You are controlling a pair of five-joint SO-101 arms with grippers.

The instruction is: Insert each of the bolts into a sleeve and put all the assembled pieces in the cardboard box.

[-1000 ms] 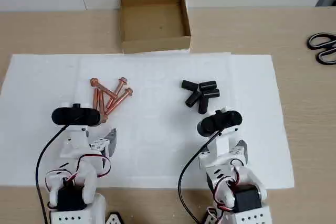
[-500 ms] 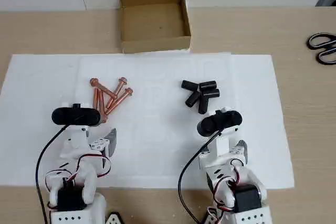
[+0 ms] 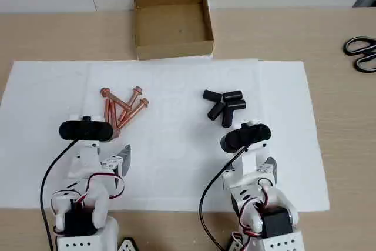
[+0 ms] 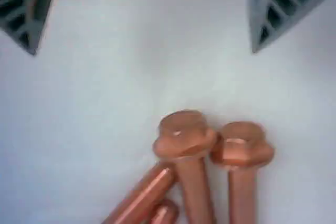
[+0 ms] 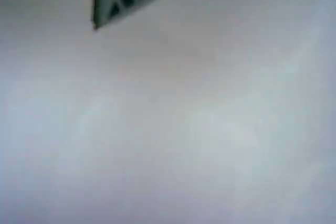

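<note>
Several copper bolts point(image 3: 124, 108) lie fanned out on the white sheet point(image 3: 170, 163), left of centre. Several black sleeves point(image 3: 224, 104) lie in a small heap to their right. The cardboard box point(image 3: 140, 23) stands open at the far edge, nothing inside. My left gripper point(image 4: 149, 30) hangs open over the sheet, just short of two bolt heads point(image 4: 185, 134), with nothing between its fingertips point(image 4: 273, 9). In the high view the left gripper point(image 3: 111, 152) is at the near end of the bolts. My right gripper point(image 3: 261, 166) hovers over bare sheet on the near side of the sleeves.
Black scissors point(image 3: 361, 53) lie on the wooden table point(image 3: 282, 33) at the far right. The white sheet covers most of the working area, with bare room between bolts and sleeves.
</note>
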